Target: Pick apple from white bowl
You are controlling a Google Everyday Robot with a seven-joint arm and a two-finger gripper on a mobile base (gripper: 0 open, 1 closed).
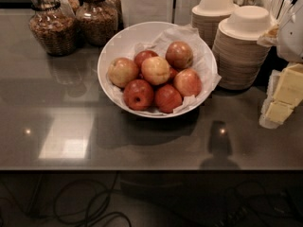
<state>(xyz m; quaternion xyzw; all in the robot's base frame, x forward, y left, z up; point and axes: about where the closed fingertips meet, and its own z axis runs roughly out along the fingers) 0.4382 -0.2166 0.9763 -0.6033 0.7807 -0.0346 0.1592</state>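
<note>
- One gripper (282, 98) shows in our view, at the far right edge, its pale yellow blocky parts hanging over the counter (142, 141) below a white housing.
- We cannot tell whether it is open or closed; it holds nothing and touches no fruit.
- Just to its left, two stacks of beige disposable bowls (245, 46) stand side by side, each topped by an upturned bowl. The nearer stack lies between the gripper and the white bowl (111, 51).
- That white bowl sits near the middle of the counter, well apart from the gripper, wide and shallow, lined with crumpled white paper (203, 60) that spills over its right rim.
- We count seven apples (155, 70) piled inside on the paper, touching one another. The front ones are red and the left and centre ones more yellow. One red apple (138, 94) at the front left shows its stem hollow.
- At the back left, two glass jars (52, 27) of brown, grainy contents stand close together.
- Behind the stacks at the top right, we see a bunch of white utensils (274, 1).
- Dark cables (90, 207) lie on the floor below the counter's front edge.
</note>
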